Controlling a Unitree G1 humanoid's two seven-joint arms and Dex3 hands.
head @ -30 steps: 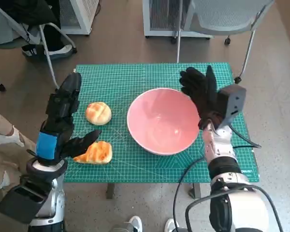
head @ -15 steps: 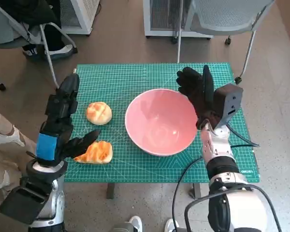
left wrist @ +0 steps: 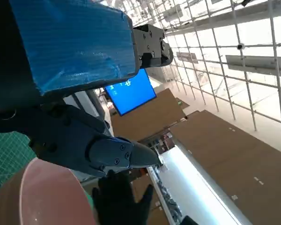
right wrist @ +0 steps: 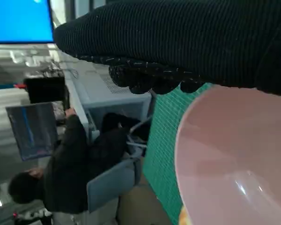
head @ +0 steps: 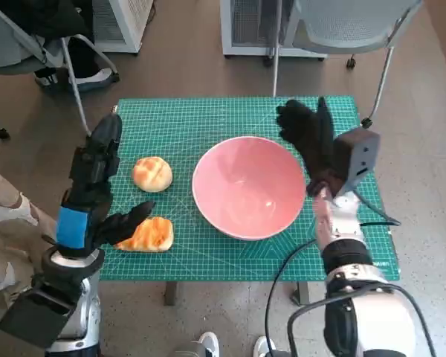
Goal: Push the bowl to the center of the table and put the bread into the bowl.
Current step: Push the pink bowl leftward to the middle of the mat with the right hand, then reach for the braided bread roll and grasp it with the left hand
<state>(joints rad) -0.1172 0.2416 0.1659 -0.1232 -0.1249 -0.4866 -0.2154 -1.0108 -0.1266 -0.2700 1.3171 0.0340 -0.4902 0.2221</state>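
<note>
Pink bowl everywhere; breads overhead, a bit of one in the right wrist view (seated person wrist-side).

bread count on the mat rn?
2. A round bun lies left of the bowl; a toasted piece lies nearer the robot, by the left robot hand's thumb. The bowl looks empty; nothing seems hidden.

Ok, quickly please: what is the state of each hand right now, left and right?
Left hand: open, holds nothing, above the two breads.
Right hand: open, fingers spread, holds nothing, beside the pink bowl.
</note>
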